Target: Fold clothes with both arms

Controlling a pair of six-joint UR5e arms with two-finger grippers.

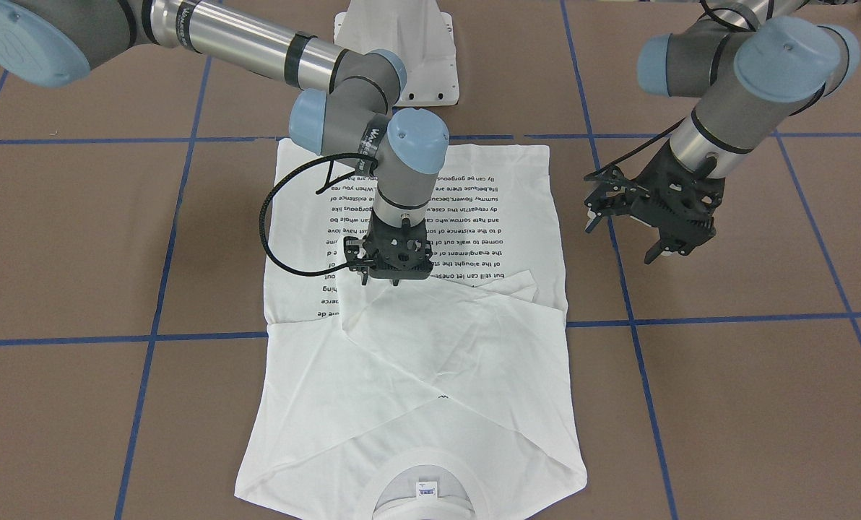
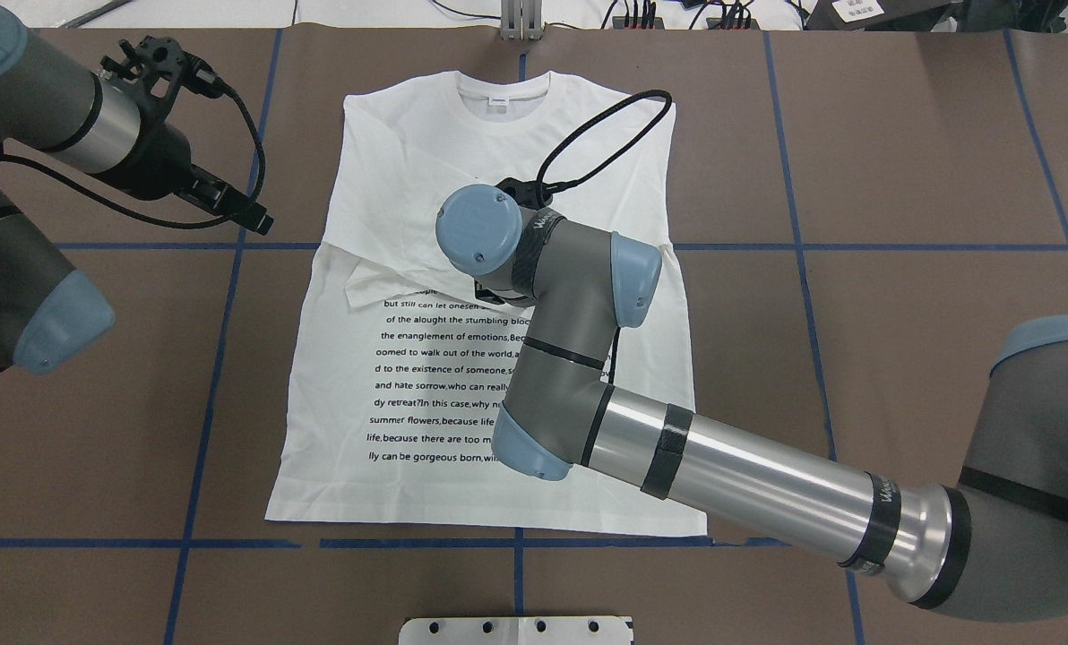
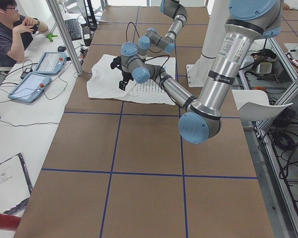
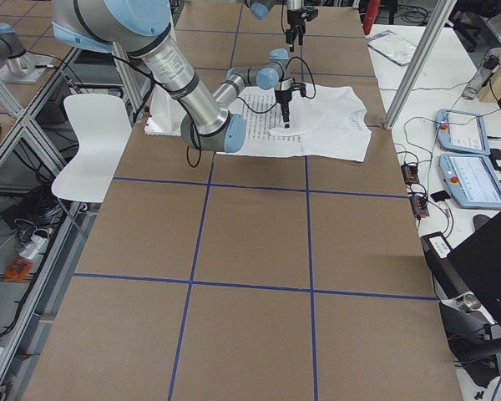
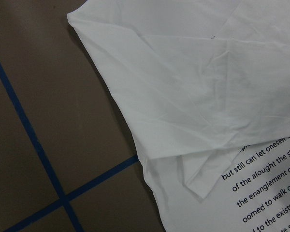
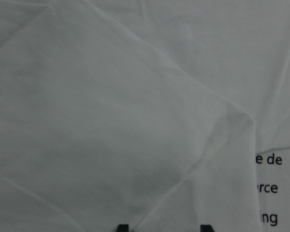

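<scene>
The white T-shirt (image 1: pixel 430 375) lay flat on the brown table (image 1: pixel 727 375), print up, both sleeves folded across its chest. The right gripper (image 1: pixel 381 280) pointed straight down at the folded cloth mid-shirt, its fingertips apart with nothing between them. The left gripper (image 1: pixel 672 245) hung over bare table beside the shirt, holding nothing; it was wide open

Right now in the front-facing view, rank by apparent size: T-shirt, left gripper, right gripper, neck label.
1. T-shirt.
2. left gripper and right gripper: unranked; the left looks slightly bigger but may just be nearer the camera.
3. neck label, smallest.
</scene>
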